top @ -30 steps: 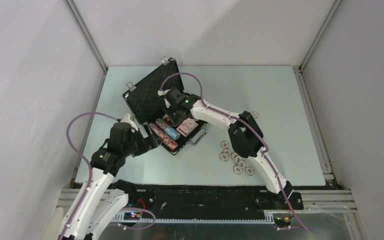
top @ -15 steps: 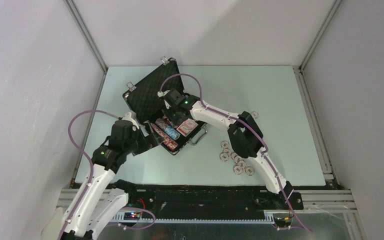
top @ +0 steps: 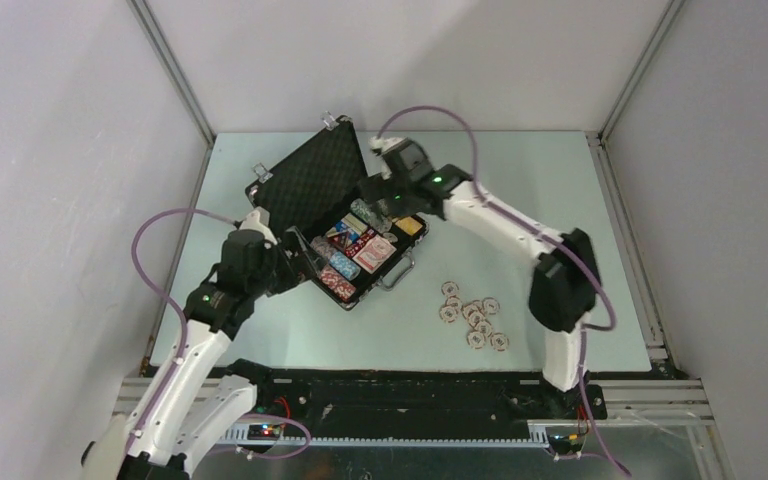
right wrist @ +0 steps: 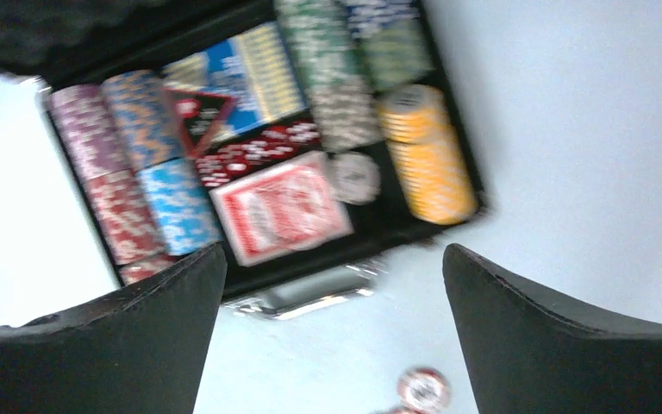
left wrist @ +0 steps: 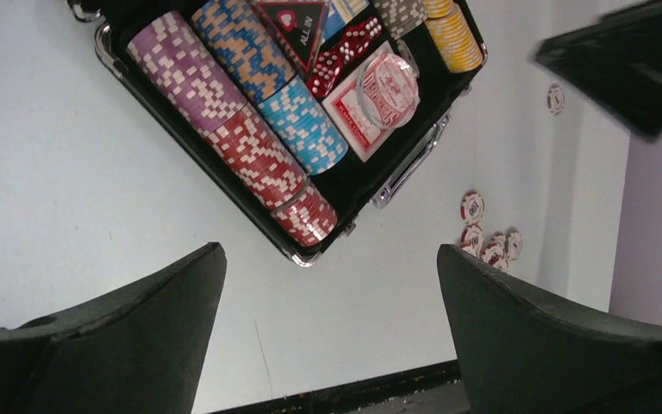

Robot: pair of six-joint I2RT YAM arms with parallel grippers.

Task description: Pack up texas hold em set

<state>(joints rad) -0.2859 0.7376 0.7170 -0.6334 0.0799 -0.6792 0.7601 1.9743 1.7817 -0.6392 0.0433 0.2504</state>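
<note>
Since the right gripper [top: 378, 203] has drawn back from inside the open black foam-lined briefcase [top: 305, 185], centre-left of frame, to its far right corner, jaws wide and empty like those of the left gripper [top: 295, 262], the loose pale round poker chips [top: 472, 318] lying lower right look next.

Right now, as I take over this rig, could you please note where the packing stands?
Left gripper: open, empty, hovering by the case's near corner.
Right gripper: open, empty, above the open case.
Done: chip rows, card deck and red dice sit inside; lid is up.
Left: loose chips lie on the table right of the case; pack them, then close and latch.
</note>
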